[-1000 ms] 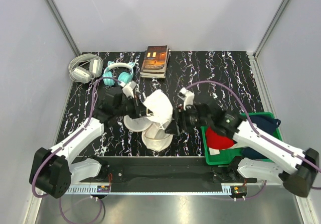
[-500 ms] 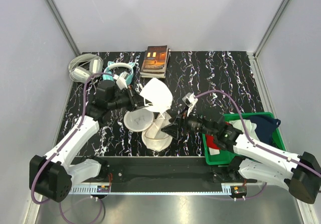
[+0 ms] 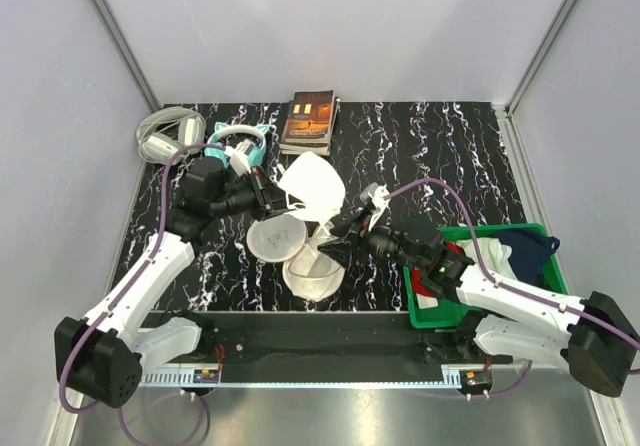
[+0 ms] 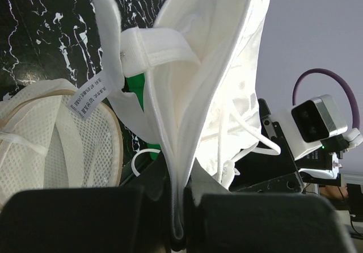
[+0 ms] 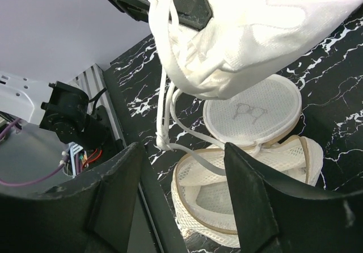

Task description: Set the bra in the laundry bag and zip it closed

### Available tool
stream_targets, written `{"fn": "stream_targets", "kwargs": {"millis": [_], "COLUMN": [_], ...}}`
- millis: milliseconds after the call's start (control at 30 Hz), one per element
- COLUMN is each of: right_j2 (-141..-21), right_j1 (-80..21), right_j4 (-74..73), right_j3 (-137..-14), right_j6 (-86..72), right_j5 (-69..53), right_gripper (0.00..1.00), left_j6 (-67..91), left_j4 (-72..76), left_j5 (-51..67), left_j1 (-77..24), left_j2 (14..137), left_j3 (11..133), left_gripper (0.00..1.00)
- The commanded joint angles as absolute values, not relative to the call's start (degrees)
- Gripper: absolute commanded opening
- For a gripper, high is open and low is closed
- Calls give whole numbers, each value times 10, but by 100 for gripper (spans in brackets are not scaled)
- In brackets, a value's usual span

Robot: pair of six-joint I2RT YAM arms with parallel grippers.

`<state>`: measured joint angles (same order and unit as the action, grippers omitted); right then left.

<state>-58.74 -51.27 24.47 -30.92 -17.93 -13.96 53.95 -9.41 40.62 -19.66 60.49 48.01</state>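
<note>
The left gripper (image 3: 272, 200) is clamping its jaws together on a folded edge of the bra (image 3: 310, 190) and is holding it in the air, above and just behind the bag (image 3: 300, 262). The right gripper (image 3: 337, 249) is hovering high above the bag with its jaws well apart. In the right wrist view a thin strap (image 5: 165, 122) is dangling from the bra and looping down between the two fingers (image 5: 116, 199); I cannot tell whether it is touching either of them. The table (image 3: 430, 156) is showing black with white veining, and pale grey walls are closing it in on three sides. A book (image 3: 310, 121), teal headphones (image 3: 240, 146) and white-grey headphones (image 3: 165, 131) are lying along the back. A green bin (image 3: 432, 316) with a dark blue cloth (image 3: 525, 244) is sitting at the near right, partly under the right arm. The bra is hanging white and padded, its cups folded against each other, with a care label (image 4: 91, 97) drooping from the band. The bag is lying unzipped on the table in front of the arms. Its flat round face (image 5: 252, 114) with the small black drawing is facing up, and its mesh half (image 5: 227, 207) is gaping open nearer the arms.
</note>
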Motion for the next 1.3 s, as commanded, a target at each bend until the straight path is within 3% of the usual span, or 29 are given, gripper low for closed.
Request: {"fn": "stream_targets", "kwargs": {"millis": [0,100,167,333,600,833,1167,1233,1267], "right_j2": [-589,-584,-579,-544,-549,-649,-775,-784,-782], "right_j1": [-523,-525,-525,-525,-524,-521,-515,-515,-515], "right_j4": [283,287,284,248,106,31,-52,-92,-100], "right_j3": [-307,-300,-298,-315,-460,-583,-660,-673,-674], "right_j6": [-160,-174,-204,-304,-366,-317,-312,-308,-307], "right_j5": [-127,-142,-150,-183,-145,-91,-89,-88,-89], "right_gripper": [63,40,15,1,0,0,1,5,21], "left_j6": [557,564,564,541,490,482,478,481,483], "left_j4": [-68,-55,-51,-47,-71,-84,-98,-97,-95], "left_j5": [432,432,430,413,359,352,368,368,368], "left_j1": [-192,-192,-192,-193,-216,-228,-227,-226,-226], "left_j2": [586,588,591,602,609,590,535,531,532], "left_j3": [497,494,490,477,446,416,376,372,367], "left_gripper": [0,0,0,0,0,0,0,0,0]}}
